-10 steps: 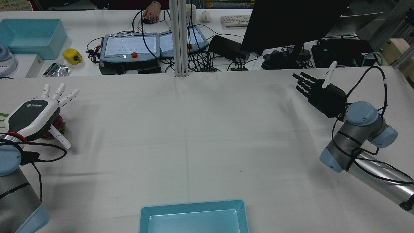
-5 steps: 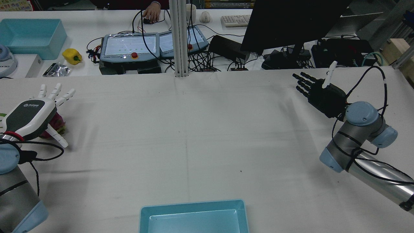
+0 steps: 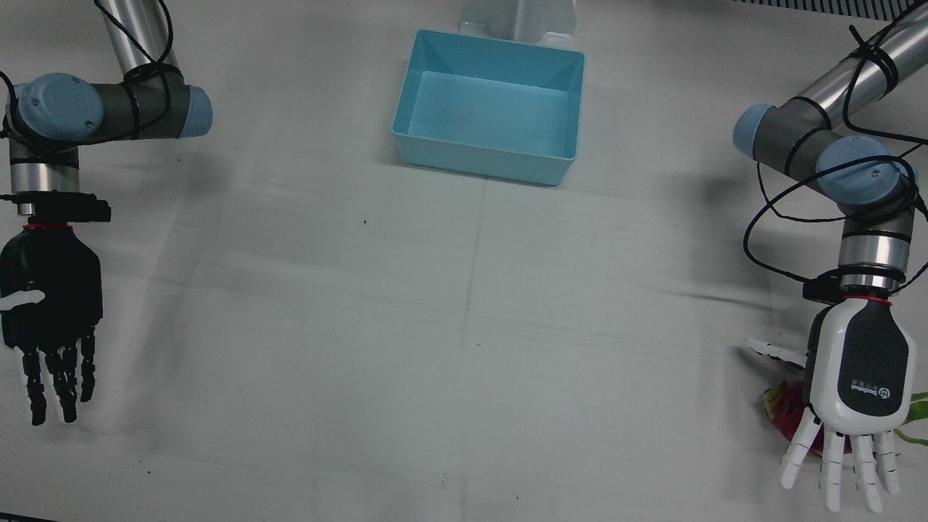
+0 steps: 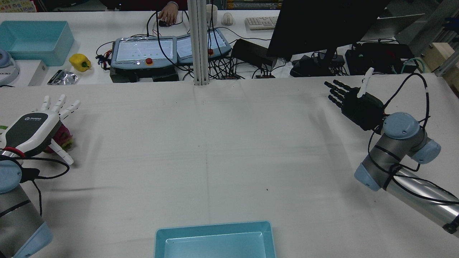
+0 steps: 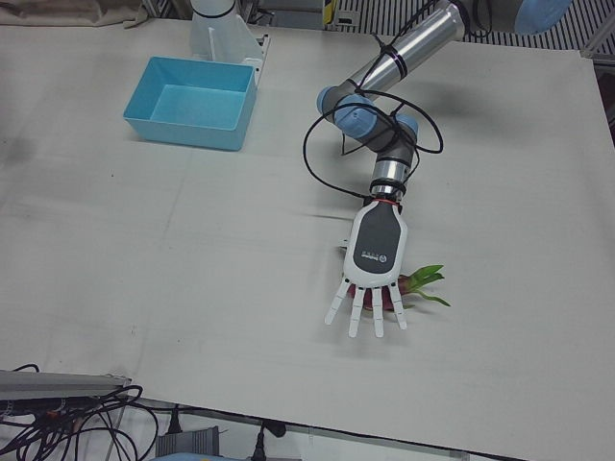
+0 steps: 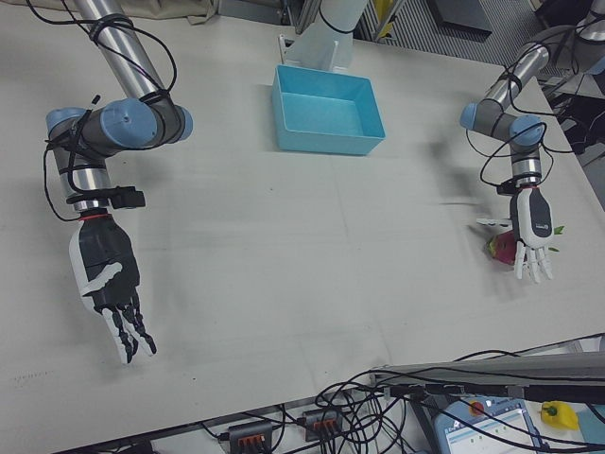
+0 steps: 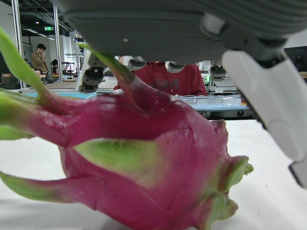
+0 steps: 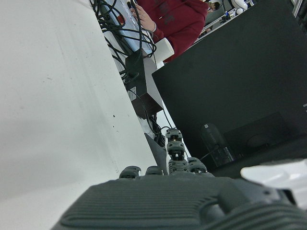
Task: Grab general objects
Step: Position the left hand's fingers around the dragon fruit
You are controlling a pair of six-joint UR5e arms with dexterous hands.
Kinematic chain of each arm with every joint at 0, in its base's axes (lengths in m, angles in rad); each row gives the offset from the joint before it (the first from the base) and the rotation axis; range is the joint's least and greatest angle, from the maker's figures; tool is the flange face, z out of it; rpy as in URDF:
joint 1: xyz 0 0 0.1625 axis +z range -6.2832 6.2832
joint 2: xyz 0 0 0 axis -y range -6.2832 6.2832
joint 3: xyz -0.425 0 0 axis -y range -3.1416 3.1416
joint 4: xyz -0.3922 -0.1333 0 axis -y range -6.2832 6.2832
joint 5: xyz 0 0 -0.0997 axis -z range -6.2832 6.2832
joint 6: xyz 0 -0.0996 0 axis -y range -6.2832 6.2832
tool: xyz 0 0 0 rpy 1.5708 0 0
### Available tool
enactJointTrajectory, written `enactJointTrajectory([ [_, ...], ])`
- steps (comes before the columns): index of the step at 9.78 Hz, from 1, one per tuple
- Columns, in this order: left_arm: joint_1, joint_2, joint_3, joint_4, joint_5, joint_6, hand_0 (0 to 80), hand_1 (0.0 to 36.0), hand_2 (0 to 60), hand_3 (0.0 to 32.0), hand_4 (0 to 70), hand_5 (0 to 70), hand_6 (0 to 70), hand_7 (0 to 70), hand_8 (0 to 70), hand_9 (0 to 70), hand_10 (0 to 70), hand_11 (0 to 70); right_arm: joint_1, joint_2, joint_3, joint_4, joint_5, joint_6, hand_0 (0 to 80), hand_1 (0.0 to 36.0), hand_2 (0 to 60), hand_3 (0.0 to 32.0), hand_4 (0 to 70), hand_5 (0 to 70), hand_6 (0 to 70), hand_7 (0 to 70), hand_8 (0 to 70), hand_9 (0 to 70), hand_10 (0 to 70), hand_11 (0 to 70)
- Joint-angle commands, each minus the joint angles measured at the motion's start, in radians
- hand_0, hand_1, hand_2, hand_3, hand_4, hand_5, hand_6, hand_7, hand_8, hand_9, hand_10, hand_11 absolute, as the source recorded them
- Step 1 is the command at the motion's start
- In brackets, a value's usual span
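A pink dragon fruit (image 3: 786, 410) with green scales lies on the white table, at the far left of the rear view (image 4: 64, 137). My white left hand (image 3: 857, 384) hovers just above it, palm down and fingers spread, open and empty. The fruit fills the left hand view (image 7: 144, 158), close under the palm, and the hand's fingers reach past it. The hand covers most of the fruit in the left-front view (image 5: 419, 282). My black right hand (image 3: 48, 304) is open and empty, held above the table at the opposite side (image 4: 356, 104).
A light blue bin (image 3: 480, 154) stands at the table's edge between the arm pedestals. Beyond the table's far edge are teach pendants (image 4: 143, 52), cables, a dark monitor (image 4: 322, 25), a yellow pepper (image 4: 79, 61) and another blue bin (image 4: 34, 41).
My left hand has shifted a little to the left in the rear view and sunk lower over the dragon fruit. My right hand has not moved.
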Motion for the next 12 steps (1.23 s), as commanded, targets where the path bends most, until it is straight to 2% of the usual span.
enactJointTrajectory([
  [1, 0.003, 0.006, 0.002, -0.009, -0.001, -0.003, 47.2, 13.7, 4.8, 30.8, 0.0, 0.0, 0.0, 0.0, 0.0, 0.0, 0.0, 0.0, 0.000, 0.000, 0.000, 0.000, 0.000, 0.000, 0.0, 0.0, 0.0, 0.0, 0.0, 0.0, 0.0, 0.0, 0.0, 0.0, 0.0, 0.0],
  [2, 0.004, 0.006, 0.002, -0.008, -0.001, -0.003, 47.0, 14.9, 10.1, 32.0, 0.0, 0.0, 0.0, 0.0, 0.0, 0.0, 0.0, 0.0, 0.000, 0.000, 0.000, 0.000, 0.000, 0.000, 0.0, 0.0, 0.0, 0.0, 0.0, 0.0, 0.0, 0.0, 0.0, 0.0, 0.0, 0.0],
  [3, 0.007, 0.006, 0.001, -0.005, -0.001, -0.003, 47.0, 15.4, 13.4, 30.2, 0.0, 0.0, 0.0, 0.0, 0.0, 0.0, 0.0, 0.0, 0.000, 0.000, 0.000, 0.000, 0.000, 0.000, 0.0, 0.0, 0.0, 0.0, 0.0, 0.0, 0.0, 0.0, 0.0, 0.0, 0.0, 0.0],
  [4, 0.007, 0.007, 0.000, -0.006, -0.003, -0.001, 46.6, 15.4, 22.3, 23.2, 0.0, 0.0, 0.0, 6.0, 0.0, 0.1, 0.0, 0.0, 0.000, 0.000, 0.000, 0.000, 0.000, 0.000, 0.0, 0.0, 0.0, 0.0, 0.0, 0.0, 0.0, 0.0, 0.0, 0.0, 0.0, 0.0],
  [5, 0.007, 0.007, 0.002, -0.011, -0.004, -0.001, 46.0, 15.5, 33.8, 13.4, 8.7, 14.6, 1.6, 19.6, 0.0, 2.5, 0.2, 0.6, 0.000, 0.000, -0.002, 0.000, 0.000, 0.000, 0.0, 0.0, 0.0, 0.0, 0.0, 0.0, 0.0, 0.0, 0.0, 0.0, 0.0, 0.0],
  [6, 0.007, 0.007, 0.002, -0.012, -0.006, 0.000, 43.0, 22.0, 60.0, 9.2, 15.0, 39.1, 9.0, 38.7, 1.9, 6.3, 11.7, 18.4, 0.000, 0.000, 0.000, 0.000, 0.000, 0.000, 0.0, 0.0, 0.0, 0.0, 0.0, 0.0, 0.0, 0.0, 0.0, 0.0, 0.0, 0.0],
  [7, 0.009, 0.007, 0.004, -0.017, -0.006, 0.002, 39.4, 28.6, 60.0, 4.4, 18.3, 59.2, 16.1, 51.4, 8.8, 14.9, 18.4, 28.3, 0.000, 0.000, 0.000, 0.000, 0.000, 0.000, 0.0, 0.0, 0.0, 0.0, 0.0, 0.0, 0.0, 0.0, 0.0, 0.0, 0.0, 0.0],
  [8, 0.010, 0.004, 0.017, -0.025, -0.006, 0.003, 37.0, 31.1, 60.0, 0.2, 24.5, 68.9, 26.1, 63.7, 20.1, 31.9, 30.5, 45.1, 0.000, 0.000, 0.000, 0.000, 0.000, 0.000, 0.0, 0.0, 0.0, 0.0, 0.0, 0.0, 0.0, 0.0, 0.0, 0.0, 0.0, 0.0],
  [9, 0.010, 0.006, 0.022, -0.031, -0.004, 0.003, 35.4, 31.1, 60.0, 0.0, 27.3, 70.0, 29.2, 66.7, 22.0, 34.1, 37.2, 53.5, 0.000, 0.000, 0.000, 0.000, 0.000, 0.000, 0.0, 0.0, 0.0, 0.0, 0.0, 0.0, 0.0, 0.0, 0.0, 0.0, 0.0, 0.0],
  [10, 0.009, 0.006, 0.023, -0.032, -0.003, 0.003, 36.3, 31.1, 60.0, 0.6, 22.5, 48.4, 16.4, 44.0, 5.5, 9.2, 24.3, 36.8, 0.000, 0.000, 0.000, 0.000, 0.000, 0.000, 0.0, 0.0, 0.0, 0.0, 0.0, 0.0, 0.0, 0.0, 0.0, 0.0, 0.0, 0.0],
  [11, 0.010, 0.007, 0.024, -0.034, -0.003, 0.003, 39.2, 29.9, 60.0, 5.2, 17.3, 24.4, 4.3, 20.1, 0.2, 2.6, 5.3, 9.4, 0.000, 0.000, 0.000, 0.000, 0.000, 0.000, 0.0, 0.0, 0.0, 0.0, 0.0, 0.0, 0.0, 0.0, 0.0, 0.0, 0.0, 0.0],
  [12, 0.010, 0.007, 0.019, -0.031, -0.001, 0.002, 43.0, 25.6, 60.0, 22.2, 3.2, 0.0, 0.0, 0.1, 0.0, 0.0, 0.0, 0.0, 0.000, 0.000, 0.000, 0.000, 0.000, 0.000, 0.0, 0.0, 0.0, 0.0, 0.0, 0.0, 0.0, 0.0, 0.0, 0.0, 0.0, 0.0],
])
